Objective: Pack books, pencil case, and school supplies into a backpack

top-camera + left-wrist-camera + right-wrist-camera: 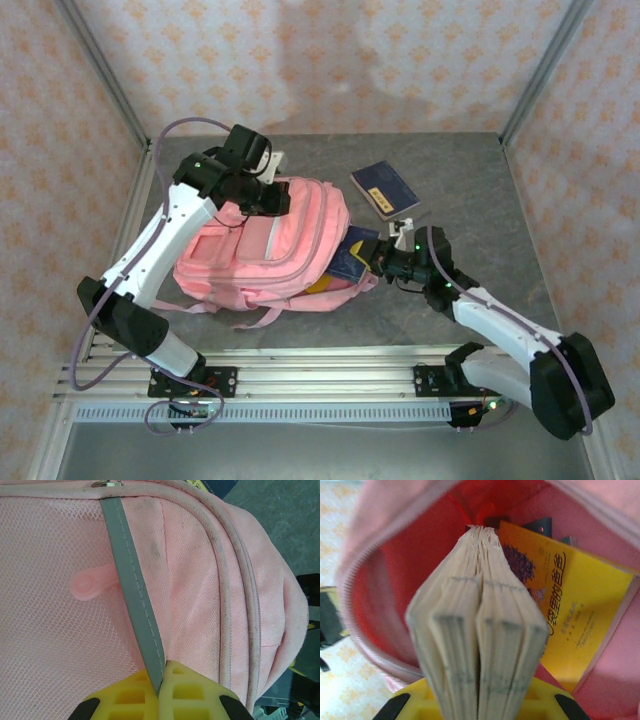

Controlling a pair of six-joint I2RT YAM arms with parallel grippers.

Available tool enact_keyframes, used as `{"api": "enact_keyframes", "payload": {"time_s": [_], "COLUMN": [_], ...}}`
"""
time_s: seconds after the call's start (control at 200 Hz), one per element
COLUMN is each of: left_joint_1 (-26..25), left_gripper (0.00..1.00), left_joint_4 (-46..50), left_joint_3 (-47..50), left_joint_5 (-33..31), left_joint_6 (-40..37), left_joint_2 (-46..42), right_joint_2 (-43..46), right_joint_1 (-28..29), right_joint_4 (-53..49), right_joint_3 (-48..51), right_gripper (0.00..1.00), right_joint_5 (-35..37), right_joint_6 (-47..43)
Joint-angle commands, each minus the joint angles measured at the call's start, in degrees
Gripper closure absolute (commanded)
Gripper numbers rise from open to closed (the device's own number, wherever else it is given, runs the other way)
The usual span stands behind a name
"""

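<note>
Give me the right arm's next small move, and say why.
Probably push the book a little deeper: the right gripper is shut on it, its far end is already inside the backpack beside the yellow book, and the left gripper pinches the grey strip, steadying the bag.

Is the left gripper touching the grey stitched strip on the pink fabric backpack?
Touching. In the left wrist view the left gripper is shut on the grey stitched strip of the pink fabric backpack, pinched between both yellow pads.
</note>
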State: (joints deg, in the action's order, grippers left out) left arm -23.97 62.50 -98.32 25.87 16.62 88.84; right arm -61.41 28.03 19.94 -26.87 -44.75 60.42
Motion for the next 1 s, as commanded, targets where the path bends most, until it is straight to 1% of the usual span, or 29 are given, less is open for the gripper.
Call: {"api": "enact_keyframes", "payload": {"time_s": [0.0,0.155,0.255,0.42,0.49,0.641,0.831,0.946,0.996], "left_joint_1": [-0.1,-0.1,0.0,0.6,1.2,1.7,1.7,1.7,1.7], "left_gripper": [1.00,1.00,1.00,1.00,1.00,1.00,1.00,1.00,1.00], "left_joint_4": [-5.0,-5.4,-5.9,-6.8,-7.3,-8.4,-8.4,-9.1,-9.4], "left_joint_3": [-4.3,-4.6,-4.8,-4.9,-4.7,-5.1,-6.7,-6.8,-6.7], "left_joint_5": [5.3,6.5,7.1,8.3,9.1,10.3,10.8,10.6,11.1], "left_joint_6": [0.8,0.8,0.9,1.3,1.9,3.0,3.6,4.1,4.4], "left_joint_2": [-3.2,-3.1,-3.3,-3.6,-3.5,-2.7,-1.2,-0.9,-0.5], "right_joint_2": [-3.8,-13.6,-20.5,-32.4,-35.9,-40.1,-40.5,-40.0,-40.6], "right_joint_1": [2.0,5.8,7.2,8.9,10.2,13.4,17.4,19.7,20.7], "right_joint_4": [12.9,20.8,26.8,42.5,46.3,45.9,38.5,29.5,22.1], "right_joint_3": [-1.7,-6.1,-8.3,-11.2,-12.4,-14.9,-18.9,-22.9,-25.9], "right_gripper": [1.00,1.00,1.00,1.00,1.00,1.00,1.00,1.00,1.00], "right_joint_5": [1.5,2.5,3.5,2.4,2.4,3.4,6.0,8.3,10.1], "right_joint_6": [-0.4,0.4,2.2,9.2,10.7,9.8,6.7,2.8,0.1]}}
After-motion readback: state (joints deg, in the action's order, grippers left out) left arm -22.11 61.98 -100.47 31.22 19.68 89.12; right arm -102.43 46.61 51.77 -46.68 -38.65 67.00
